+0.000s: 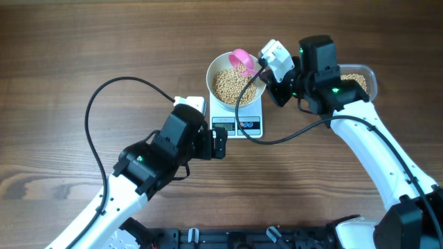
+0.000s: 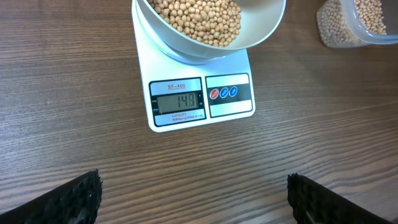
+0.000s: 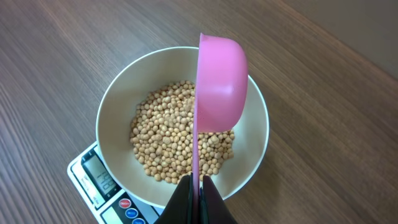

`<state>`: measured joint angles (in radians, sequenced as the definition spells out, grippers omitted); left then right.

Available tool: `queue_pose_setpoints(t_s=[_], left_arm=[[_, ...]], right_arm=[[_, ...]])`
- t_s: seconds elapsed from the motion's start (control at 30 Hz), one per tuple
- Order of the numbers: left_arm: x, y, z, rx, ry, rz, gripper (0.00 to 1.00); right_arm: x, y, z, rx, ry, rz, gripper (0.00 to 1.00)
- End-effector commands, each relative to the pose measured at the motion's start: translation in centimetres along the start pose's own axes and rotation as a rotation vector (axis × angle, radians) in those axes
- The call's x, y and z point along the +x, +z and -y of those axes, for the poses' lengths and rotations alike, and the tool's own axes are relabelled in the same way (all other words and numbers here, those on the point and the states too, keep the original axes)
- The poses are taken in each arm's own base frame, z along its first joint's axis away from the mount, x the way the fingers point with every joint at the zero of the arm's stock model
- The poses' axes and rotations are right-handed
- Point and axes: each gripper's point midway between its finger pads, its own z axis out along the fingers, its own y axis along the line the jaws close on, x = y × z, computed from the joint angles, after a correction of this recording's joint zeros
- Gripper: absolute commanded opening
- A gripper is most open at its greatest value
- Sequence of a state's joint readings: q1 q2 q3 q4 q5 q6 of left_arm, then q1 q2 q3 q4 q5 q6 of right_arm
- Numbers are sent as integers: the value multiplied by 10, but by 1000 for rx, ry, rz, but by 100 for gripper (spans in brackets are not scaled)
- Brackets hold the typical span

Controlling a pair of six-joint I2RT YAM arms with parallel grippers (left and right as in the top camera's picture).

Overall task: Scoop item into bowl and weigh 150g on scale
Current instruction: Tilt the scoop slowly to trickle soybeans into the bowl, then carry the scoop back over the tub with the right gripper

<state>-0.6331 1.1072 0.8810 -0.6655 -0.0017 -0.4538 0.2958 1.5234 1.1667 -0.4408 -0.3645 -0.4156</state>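
left end effector (image 2: 196, 200) hanging released, lower frame, over bench (image 2: 74, 124) | scale (image 2: 199, 93) sitting mid-frame, display seeming to read just under target | bowl (image 2: 261, 31) resting on scale, holding beans (image 2: 199, 18) | right end effector (image 3: 200, 199) clenching pink scoop (image 3: 221, 87), tipping it above bowl | judging: nearly finishing, small top-up remaining

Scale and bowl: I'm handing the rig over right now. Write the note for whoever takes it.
Left gripper: open, empty, hovering in front of the scale.
Right gripper: shut on the handle of the pink scoop, which is tipped on its side over the bowl.
Done: the bowl sits on the scale with beans in it. The display appears to read 148.
The clear tub with more beans is to the robot's right.
Left to do: add a few beans and confirm 150.
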Motion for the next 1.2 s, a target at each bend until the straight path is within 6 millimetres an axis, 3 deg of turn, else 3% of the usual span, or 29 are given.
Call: queue_pose_setpoints(t_s=[0.0,0.07,0.33,0.5,0.67,0.8,0.87,1.0,1.13,1.17], left_arm=[[-1,-1,3,10,-2,1,100],[-1,-1,3,10,-2,1,100],[-1,-1,3,10,-2,1,100],[-1,-1,3,10,-2,1,100],[-1,-1,3,10,-2,1,100],[-1,-1,3,10,-2,1,100],[-1,-1,3,10,-2,1,100],[-1,-1,3,10,-2,1,100],[-1,-1,3,10,-2,1,100],[-1,-1,3,10,-2,1,100]], right_arm=[[-14,-9,-3,-10,68,45,4],[-18,-10,-11,-58,70,63,4],[-18,-10,-12,-64,194,62,4],[-30,-13,-2,-46,315,113,4],[-37,-52,37,24,448,212,4],[-37,-89,58,-49,641,299,4],[-27,-101,72,-66,724,315,4],[25,-126,112,44,891,268,4],[74,-142,131,173,874,169,4],[94,-143,133,245,860,88,4]])
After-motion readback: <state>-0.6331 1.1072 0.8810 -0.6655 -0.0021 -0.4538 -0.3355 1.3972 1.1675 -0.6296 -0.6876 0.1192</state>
